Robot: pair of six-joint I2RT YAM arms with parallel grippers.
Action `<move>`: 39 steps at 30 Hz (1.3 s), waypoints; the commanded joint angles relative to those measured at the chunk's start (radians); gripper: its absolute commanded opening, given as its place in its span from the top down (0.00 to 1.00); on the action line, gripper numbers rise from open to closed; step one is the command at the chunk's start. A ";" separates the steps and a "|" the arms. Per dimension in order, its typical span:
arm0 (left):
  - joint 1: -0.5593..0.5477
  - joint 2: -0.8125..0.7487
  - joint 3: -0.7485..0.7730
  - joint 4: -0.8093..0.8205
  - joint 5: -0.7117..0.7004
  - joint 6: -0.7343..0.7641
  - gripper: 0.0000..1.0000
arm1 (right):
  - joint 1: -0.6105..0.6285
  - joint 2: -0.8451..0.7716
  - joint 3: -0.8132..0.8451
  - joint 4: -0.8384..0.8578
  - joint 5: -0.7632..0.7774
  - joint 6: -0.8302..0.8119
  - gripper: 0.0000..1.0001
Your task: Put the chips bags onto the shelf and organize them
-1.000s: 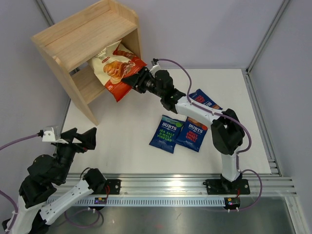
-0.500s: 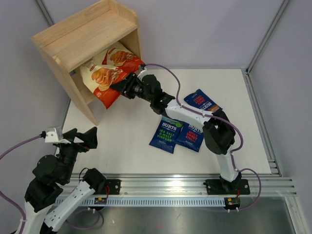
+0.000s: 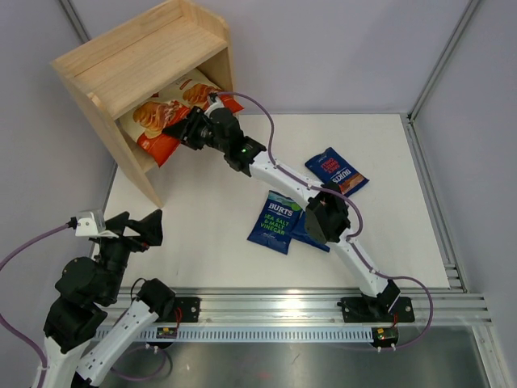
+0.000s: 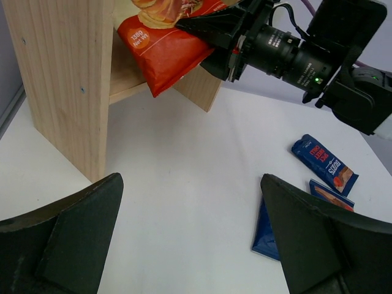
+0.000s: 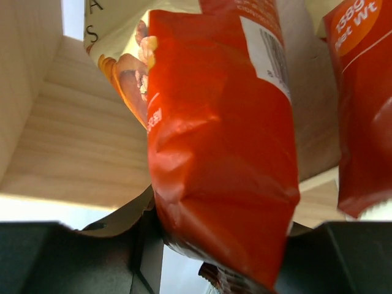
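Red-and-cream film, the held Cassava Chips bag, is pinched at its lower end between the jaws of the right gripper, which stand part closed on it. The bag is in the lower tier of the shelf, just beside a second Cassava Chips bag already there. The left gripper is spread wide, holds nothing and hangs over the near left of the table, well apart from the work. Three Burts bags are not yet shelved and lie on the table under and beside the right arm. Risks, as judged: in the left wrist view a red bag corner overhangs the front edge of the lower board, so a release here could let a bag slide or tip out. Further pushing could crumple the neighbouring bag or shove it askew. The slick film may slip in a narrow pinch, and the low elbow could drag the Burts bags on withdrawal. Against the frame a second earlier, the bag has gone from the shelf mouth into the tier, the right arm has stretched further, its elbow now covers one Burts bag, and the left arm is nearly unmoved.
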 commanded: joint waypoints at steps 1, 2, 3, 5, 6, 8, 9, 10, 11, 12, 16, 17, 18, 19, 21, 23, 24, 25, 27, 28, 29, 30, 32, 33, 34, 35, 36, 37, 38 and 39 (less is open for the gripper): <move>0.005 -0.002 -0.007 0.046 0.024 0.023 0.01 | 0.024 0.065 0.169 -0.028 0.037 -0.019 0.93; 0.007 -0.002 -0.007 0.046 0.024 0.023 0.01 | 0.025 0.082 0.230 -0.045 0.048 -0.027 0.93; 0.008 -0.002 -0.006 0.046 0.025 0.023 0.01 | 0.030 0.114 0.255 -0.048 0.059 -0.036 0.92; 0.010 -0.005 -0.007 0.044 0.025 0.023 0.01 | 0.045 0.136 0.302 -0.048 0.094 -0.056 0.89; 0.011 -0.004 -0.007 0.044 0.025 0.023 0.01 | 0.050 0.153 0.316 -0.077 0.102 -0.059 0.88; 0.012 -0.008 -0.007 0.046 0.024 0.024 0.01 | 0.064 0.163 0.341 -0.083 0.103 -0.059 0.85; 0.012 -0.010 -0.007 0.046 0.024 0.023 0.01 | 0.070 0.165 0.341 -0.083 0.111 -0.068 0.80; 0.013 -0.010 -0.009 0.047 0.024 0.023 0.01 | 0.081 0.162 0.338 -0.085 0.121 -0.073 0.79; 0.015 -0.010 -0.009 0.046 0.024 0.023 0.01 | 0.085 0.162 0.333 -0.086 0.122 -0.078 0.79; 0.015 -0.010 -0.007 0.046 0.025 0.023 0.01 | 0.088 0.160 0.332 -0.085 0.119 -0.082 0.73; 0.016 -0.012 -0.006 0.041 0.025 0.021 0.01 | 0.091 0.151 0.317 -0.092 0.114 -0.104 0.40; 0.016 -0.010 -0.006 0.039 0.024 0.020 0.01 | 0.090 0.145 0.309 -0.114 0.114 -0.111 0.40; 0.016 -0.012 -0.004 0.036 0.024 0.020 0.01 | 0.090 0.127 0.298 -0.124 0.118 -0.124 0.40; 0.016 -0.013 -0.004 0.038 0.022 0.020 0.01 | 0.091 0.113 0.284 -0.141 0.132 -0.128 0.38; 0.016 -0.016 -0.006 0.036 0.022 0.020 0.01 | 0.090 0.079 0.243 -0.157 0.148 -0.144 0.36; 0.016 -0.016 -0.006 0.038 0.022 0.021 0.01 | 0.091 0.065 0.243 -0.199 0.151 -0.159 0.35; 0.016 -0.015 -0.006 0.038 0.022 0.021 0.01 | 0.090 0.053 0.246 -0.219 0.151 -0.171 0.34; 0.016 -0.015 -0.006 0.038 0.022 0.021 0.01 | 0.090 0.045 0.244 -0.249 0.146 -0.179 0.32; 0.016 -0.015 -0.007 0.038 0.027 0.023 0.01 | 0.090 0.003 0.202 -0.253 0.139 -0.191 0.29; 0.016 -0.015 -0.007 0.039 0.027 0.024 0.01 | 0.090 -0.014 0.180 -0.247 0.137 -0.193 0.29; 0.016 -0.013 -0.006 0.039 0.029 0.024 0.01 | 0.090 -0.043 0.140 -0.247 0.138 -0.200 0.29; 0.016 -0.015 -0.007 0.038 0.029 0.024 0.01 | 0.091 -0.059 0.120 -0.243 0.140 -0.202 0.30; 0.016 -0.015 -0.007 0.038 0.030 0.026 0.01 | 0.087 -0.100 0.053 -0.220 0.142 -0.202 0.34; 0.015 -0.015 -0.007 0.038 0.032 0.024 0.01 | 0.088 -0.113 0.034 -0.209 0.142 -0.200 0.38; 0.016 -0.015 -0.006 0.038 0.032 0.026 0.01 | 0.087 -0.119 0.007 -0.186 0.142 -0.200 0.43; 0.016 -0.018 -0.006 0.038 0.033 0.026 0.01 | 0.087 -0.123 0.002 -0.181 0.143 -0.193 0.50; 0.016 -0.016 -0.006 0.036 0.032 0.024 0.01 | 0.085 -0.119 -0.001 -0.175 0.145 -0.190 0.61; 0.016 -0.019 -0.006 0.038 0.032 0.026 0.01 | 0.085 -0.114 0.000 -0.166 0.140 -0.185 0.63; 0.016 -0.024 -0.007 0.035 0.032 0.026 0.01 | 0.082 -0.088 0.023 -0.166 0.134 -0.176 0.65; 0.016 -0.027 -0.007 0.035 0.030 0.026 0.01 | 0.079 -0.071 0.048 -0.174 0.125 -0.174 0.69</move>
